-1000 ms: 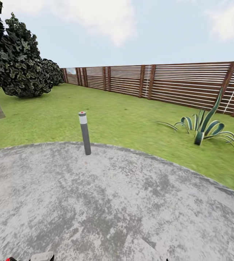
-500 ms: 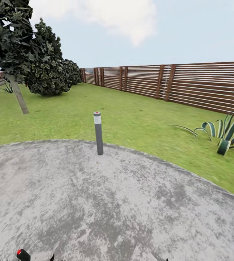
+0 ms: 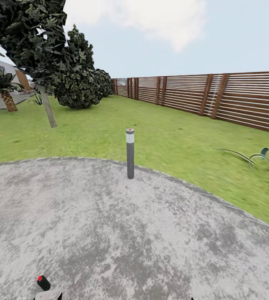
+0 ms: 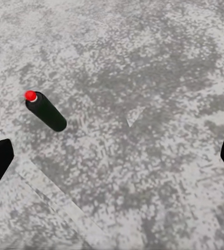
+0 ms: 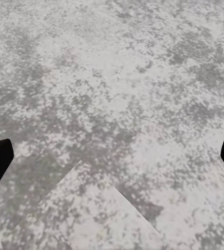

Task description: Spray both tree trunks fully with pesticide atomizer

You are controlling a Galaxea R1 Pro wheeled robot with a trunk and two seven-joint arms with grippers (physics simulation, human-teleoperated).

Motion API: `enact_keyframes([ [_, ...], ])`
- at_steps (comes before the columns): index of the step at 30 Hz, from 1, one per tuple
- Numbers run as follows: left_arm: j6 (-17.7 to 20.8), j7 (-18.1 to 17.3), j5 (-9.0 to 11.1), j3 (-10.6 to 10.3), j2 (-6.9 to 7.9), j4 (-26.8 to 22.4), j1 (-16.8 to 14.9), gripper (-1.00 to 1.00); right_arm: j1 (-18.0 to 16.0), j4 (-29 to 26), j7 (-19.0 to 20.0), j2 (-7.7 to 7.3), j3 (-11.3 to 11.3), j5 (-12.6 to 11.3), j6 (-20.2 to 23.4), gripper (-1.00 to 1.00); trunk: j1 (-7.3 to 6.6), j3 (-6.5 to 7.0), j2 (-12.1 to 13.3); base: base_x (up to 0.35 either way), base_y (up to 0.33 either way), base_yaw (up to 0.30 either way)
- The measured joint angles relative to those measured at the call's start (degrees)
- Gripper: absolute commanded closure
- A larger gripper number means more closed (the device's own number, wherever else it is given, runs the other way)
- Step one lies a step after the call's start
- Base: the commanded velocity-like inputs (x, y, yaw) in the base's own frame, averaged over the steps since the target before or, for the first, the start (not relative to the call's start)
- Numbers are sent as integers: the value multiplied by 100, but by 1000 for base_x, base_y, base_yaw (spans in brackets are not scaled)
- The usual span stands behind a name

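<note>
At the bottom edge of the head view, on the mottled grey floor, we see the pesticide atomizer — a slim dark cylinder with a red tip, standing just in front of the robot on its left side. From the left wrist camera we see the same atomizer on the rough paving, its red cap clear of the left gripper, whose two dark fingertips sit at opposite edges of the picture, spread wide with nothing between them. The right gripper is spread just as wide over bare paving.

Farther out, a grey lamp post with a pale band and a red top stands upright near the curved edge of the floor, where the paving meets the lawn. Beyond it we see a brown slatted fence along the far side of the garden. To the left stands a tree with a dark leafy crown and a leaning pale trunk, and dark shrubs behind it. A short palm stands at the far left, and a striped agave-like plant sits on the grass at the right edge.
</note>
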Motion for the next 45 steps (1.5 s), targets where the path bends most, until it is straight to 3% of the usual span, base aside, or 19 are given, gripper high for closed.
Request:
enact_keyframes([
  [27,-9,0,0,-1,-2,0,0,-100,0,0,0,0,0,0,0,-100,1,0,0,19,0,279],
  [45,-7,0,0,0,-1,-7,0,-100,0,-2,0,0,-1,0,1,-100,-2,0,0,217,-140,279],
])
